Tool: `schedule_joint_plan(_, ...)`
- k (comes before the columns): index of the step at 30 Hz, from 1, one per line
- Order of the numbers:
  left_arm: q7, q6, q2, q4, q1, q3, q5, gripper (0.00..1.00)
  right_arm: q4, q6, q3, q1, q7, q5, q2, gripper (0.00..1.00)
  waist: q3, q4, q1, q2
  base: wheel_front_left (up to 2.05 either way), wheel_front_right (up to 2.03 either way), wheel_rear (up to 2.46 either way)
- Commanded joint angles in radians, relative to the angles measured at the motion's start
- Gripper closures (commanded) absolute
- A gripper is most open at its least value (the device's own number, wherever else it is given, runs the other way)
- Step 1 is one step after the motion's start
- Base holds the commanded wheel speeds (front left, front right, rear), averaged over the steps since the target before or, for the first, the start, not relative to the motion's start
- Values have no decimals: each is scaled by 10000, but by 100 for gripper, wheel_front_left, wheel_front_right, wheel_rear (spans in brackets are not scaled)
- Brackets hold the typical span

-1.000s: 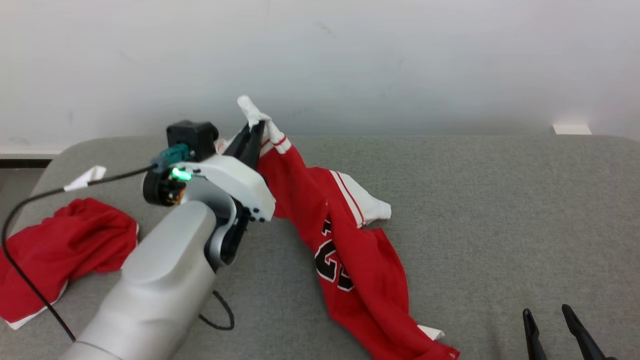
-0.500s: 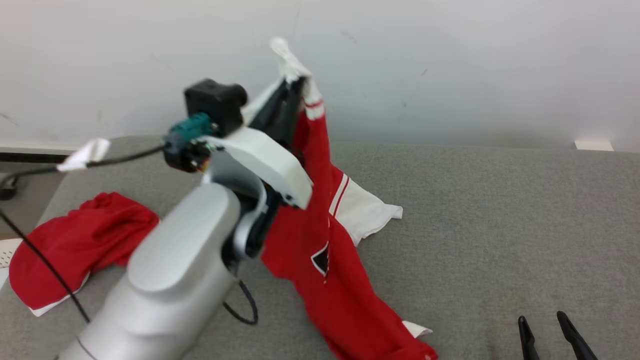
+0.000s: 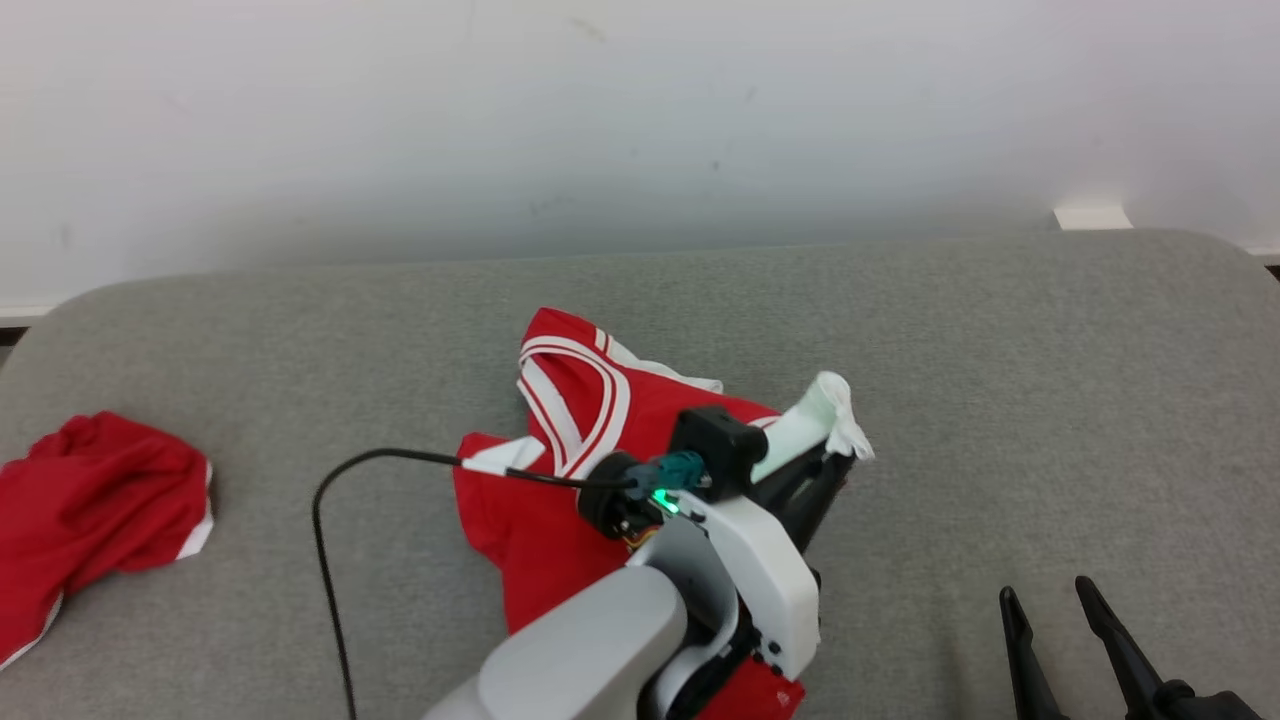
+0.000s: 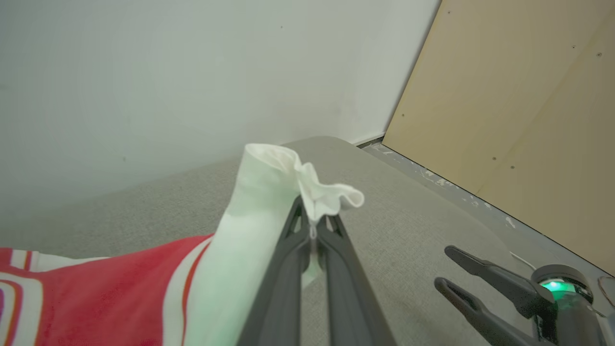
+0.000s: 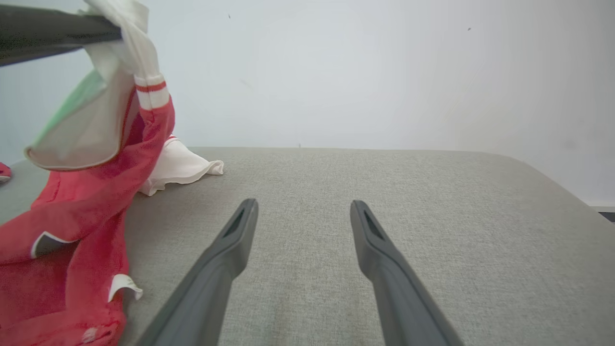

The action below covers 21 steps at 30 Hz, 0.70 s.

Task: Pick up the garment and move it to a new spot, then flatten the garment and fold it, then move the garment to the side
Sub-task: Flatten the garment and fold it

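Two grippers work over a grey padded bench. Nearest, at the lower right of the head view, the right gripper sits low over bare bench, its jaws spread wide and holding nothing. To its left, the pale left forearm reaches in from the bottom edge. The left gripper has its jaws pinched tight on a white edge of the garment, a red jersey with white and red striped trim. In the left wrist view the white cloth bunches out above the closed tips. The held edge is lifted off the bench. The rest of the jersey hangs down and lies crumpled near the bench's middle, under and behind the left arm. A black cable loops from the wrist across the bench. Farther left, well apart, a second red cloth lies in a heap near the bench's edge. A plain white wall stands behind.
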Motion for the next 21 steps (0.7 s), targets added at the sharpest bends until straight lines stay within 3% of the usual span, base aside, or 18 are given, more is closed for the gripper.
schedule_joint_plan(1, -128, -130, -69, 153, 115, -279, -132, 100, 56, -21, -16, -69, 7, 72, 31, 0, 228, -483, 0, 0, 0, 0, 0)
schedule_joint_plan(9, -1133, -254, -85, -138, -238, -1828, -605, 100, 162, -21, 51, -178, 5, 174, 306, 0, 556, -1397, 0, 0, 0, 0, 0)
schedule_joint_plan(10, -1222, -205, -87, -144, -278, -2023, -720, 82, 184, -21, 44, -185, 5, 180, 326, 0, 562, -1457, 0, 0, 0, 0, 0)
schedule_joint_plan(11, -1294, -213, -91, -153, -288, -2166, -841, 24, 197, -21, 25, -185, 5, 183, 344, 0, 557, -1500, 0, 0, 0, 0, 0)
schedule_joint_plan(12, -1338, -213, -92, -162, -260, -2270, -992, 0, 203, -21, 3, -190, 5, 180, 357, 0, 557, -1535, 0, 0, 0, 0, 0)
schedule_joint_plan(21, -1663, -371, -90, -199, -121, -2678, -1962, 0, 212, -22, -272, -113, 5, 70, 420, 0, 325, -1323, 0, 0, 0, 0, 0)
